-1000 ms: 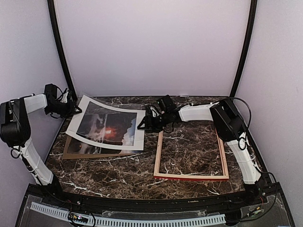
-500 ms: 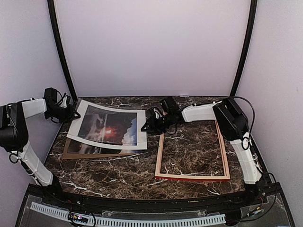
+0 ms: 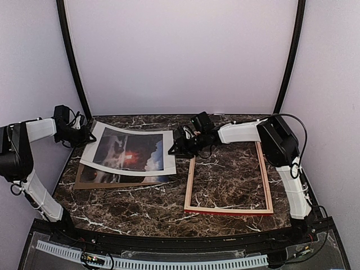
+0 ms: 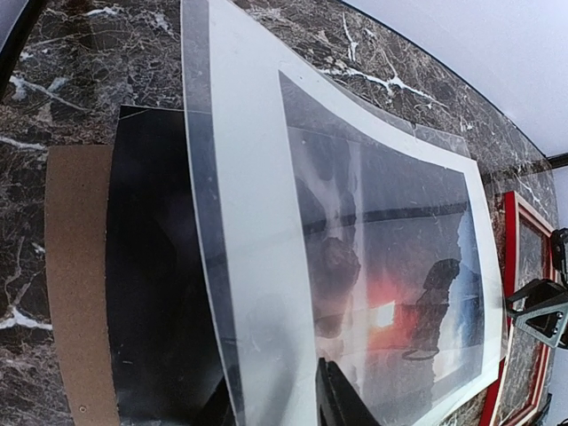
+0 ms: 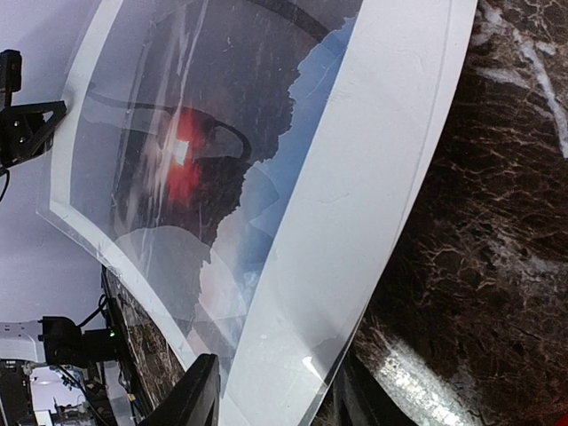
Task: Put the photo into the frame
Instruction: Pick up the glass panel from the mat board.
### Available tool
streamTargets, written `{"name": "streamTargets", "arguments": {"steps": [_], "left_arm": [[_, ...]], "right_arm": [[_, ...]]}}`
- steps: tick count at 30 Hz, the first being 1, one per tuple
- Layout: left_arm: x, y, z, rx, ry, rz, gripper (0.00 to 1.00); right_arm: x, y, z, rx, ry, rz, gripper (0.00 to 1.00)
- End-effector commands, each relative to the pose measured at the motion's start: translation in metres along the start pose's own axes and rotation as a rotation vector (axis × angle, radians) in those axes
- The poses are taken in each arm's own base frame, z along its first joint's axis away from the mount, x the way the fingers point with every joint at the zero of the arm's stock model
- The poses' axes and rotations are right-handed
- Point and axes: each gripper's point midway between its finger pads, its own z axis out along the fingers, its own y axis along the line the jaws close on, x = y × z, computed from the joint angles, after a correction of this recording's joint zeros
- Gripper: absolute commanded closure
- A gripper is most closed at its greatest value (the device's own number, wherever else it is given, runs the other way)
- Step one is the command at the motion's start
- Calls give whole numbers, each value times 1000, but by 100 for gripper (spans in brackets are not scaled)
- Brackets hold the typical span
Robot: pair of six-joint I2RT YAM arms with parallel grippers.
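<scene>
At the table's left side, the left gripper (image 3: 84,135) is part open around one edge of the photo (image 3: 130,153), which hangs bowed above a brown board (image 3: 83,183). The right gripper (image 3: 172,148) is part open at the opposite edge. The frame (image 3: 228,211) lies flat at right.

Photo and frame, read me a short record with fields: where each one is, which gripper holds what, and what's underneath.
photo: bowed, white-bordered, held up at both ends
left gripper: part open around photo's left edge
right gripper: part open at photo's right edge
frame: flat on table right of photo, pale side up, marble showing through
cardboard: flat on table beneath photo's left part
task: photo not yet in frame
</scene>
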Motion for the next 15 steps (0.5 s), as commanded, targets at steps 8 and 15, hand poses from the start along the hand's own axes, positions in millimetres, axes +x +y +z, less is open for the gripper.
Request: {"name": "streamTargets", "arguments": {"steps": [8,15], "left_arm": [[0,-11,-8,5,-25,41,70],[1,-10,-7,1,-20,44,70]], "right_arm": [[-7,11,-12,16,-17,-48,49],[-6,8,-13,35,-12,-53,45]]}}
